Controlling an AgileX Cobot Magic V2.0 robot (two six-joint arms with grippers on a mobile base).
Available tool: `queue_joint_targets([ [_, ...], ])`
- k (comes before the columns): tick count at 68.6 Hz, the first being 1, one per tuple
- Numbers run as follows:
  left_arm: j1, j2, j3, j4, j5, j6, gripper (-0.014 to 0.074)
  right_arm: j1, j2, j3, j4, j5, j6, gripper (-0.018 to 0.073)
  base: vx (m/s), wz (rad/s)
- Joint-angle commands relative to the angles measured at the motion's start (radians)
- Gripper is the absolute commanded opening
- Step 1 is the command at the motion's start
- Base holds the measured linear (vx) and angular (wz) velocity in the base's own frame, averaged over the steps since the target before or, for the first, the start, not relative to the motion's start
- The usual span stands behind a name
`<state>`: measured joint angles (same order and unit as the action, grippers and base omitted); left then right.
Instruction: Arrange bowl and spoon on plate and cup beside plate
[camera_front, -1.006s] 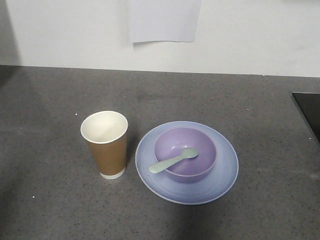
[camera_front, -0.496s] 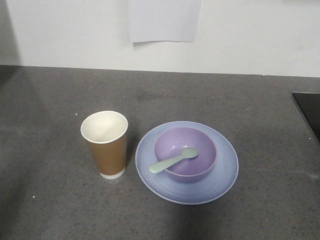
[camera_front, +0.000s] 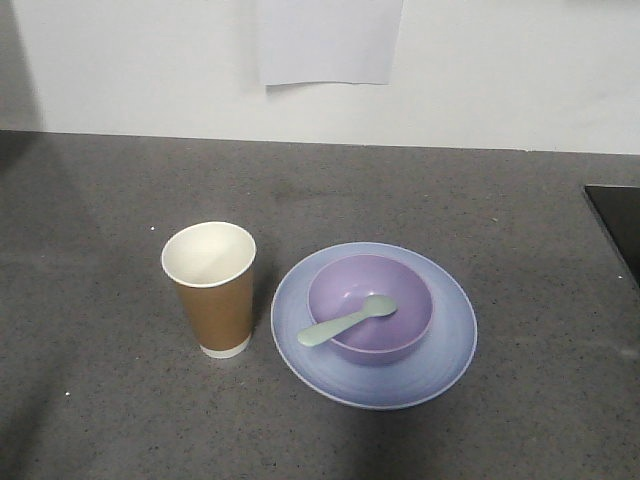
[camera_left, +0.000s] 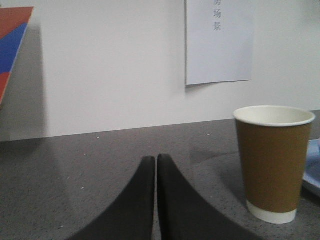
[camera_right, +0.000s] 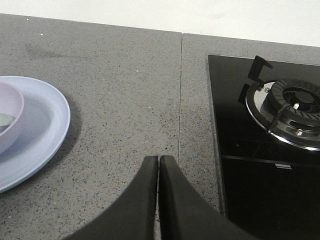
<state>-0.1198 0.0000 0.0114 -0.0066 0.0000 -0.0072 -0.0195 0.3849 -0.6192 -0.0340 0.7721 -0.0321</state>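
On the grey counter, the pale blue plate (camera_front: 445, 350) carries the lavender bowl (camera_front: 400, 290). The mint-green spoon (camera_front: 345, 322) rests in the bowl, its handle sticking out over the rim toward the front left. The brown paper cup (camera_front: 212, 290) stands upright just left of the plate. In the left wrist view my left gripper (camera_left: 156, 159) is shut and empty, low over the counter, left of the cup (camera_left: 272, 160). In the right wrist view my right gripper (camera_right: 158, 160) is shut and empty, to the right of the plate (camera_right: 47, 130) and bowl (camera_right: 9, 120).
A black glass hob (camera_right: 265, 165) with a gas burner (camera_right: 292, 107) lies to the right; its corner (camera_front: 618, 220) shows in the front view. A white wall with a paper sheet (camera_front: 328, 40) stands behind the counter. A red and blue object (camera_left: 11, 45) is at far left.
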Motion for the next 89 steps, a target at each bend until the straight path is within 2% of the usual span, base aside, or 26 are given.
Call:
queue_joint_targets([
  [1,0.04,-0.022,-0.004,-0.017,-0.061,-0.012,-0.0006,-0.007,0.008,-0.025,-0.011,-0.067,-0.005,-0.0011,0.0,0.0],
  [19,0.099,-0.026,-0.005,-0.008,-0.07,-0.012,-0.0006,-0.007,0.008,-0.025,-0.011,-0.067,-0.005,-0.0011,0.0,0.0],
  [81,0.099,-0.025,-0.008,-0.009,-0.069,-0.018,-0.0006,-0.007,0.008,-0.025,-0.011,-0.067,-0.005,-0.0011,0.0,0.0],
  [89,0.099,-0.025,-0.008,-0.009,-0.069,-0.018,-0.0006,-0.007,-0.013,0.022,-0.034,-0.104,-0.005,-0.0011,0.0,0.0],
])
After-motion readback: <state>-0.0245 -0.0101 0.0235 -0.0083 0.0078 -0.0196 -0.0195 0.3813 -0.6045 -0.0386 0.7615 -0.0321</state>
